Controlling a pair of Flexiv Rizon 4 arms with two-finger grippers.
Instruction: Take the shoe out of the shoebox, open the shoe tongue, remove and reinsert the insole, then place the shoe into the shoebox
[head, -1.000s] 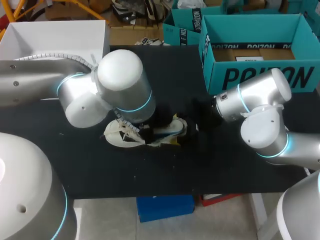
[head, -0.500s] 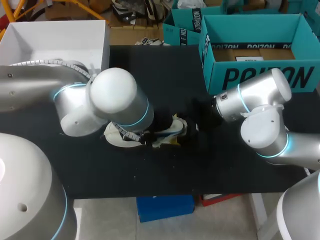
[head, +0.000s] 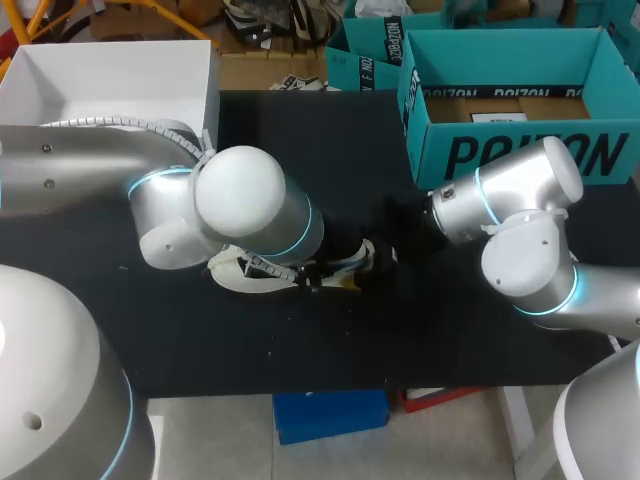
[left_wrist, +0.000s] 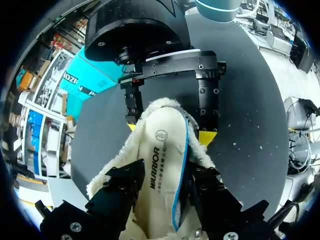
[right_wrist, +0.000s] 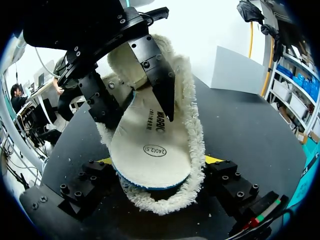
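The left arm (head: 250, 205) comes in from the left edge of the black surface (head: 350, 340) and bends down over the middle, its big joint covering most of the shoe (head: 228, 275) from above. Its hand (left_wrist: 165, 175) points along the shoe's length. The two black fingers (left_wrist: 125, 185) stand on either side of the white insole (left_wrist: 160, 150) and press it from both sides, so the hand grips the insole.

The right arm (head: 510, 215) reaches in low from the right edge. Its hand (right_wrist: 159, 160) meets the shoe's other end, with a yellow tip against the fleecy rim on each side, clamped on the shoe.

The shoe lies near the middle of the surface, out of the teal shoebox (head: 520, 150), which stands open at the far right corner. A white box (head: 110, 70) sits at the far left corner.
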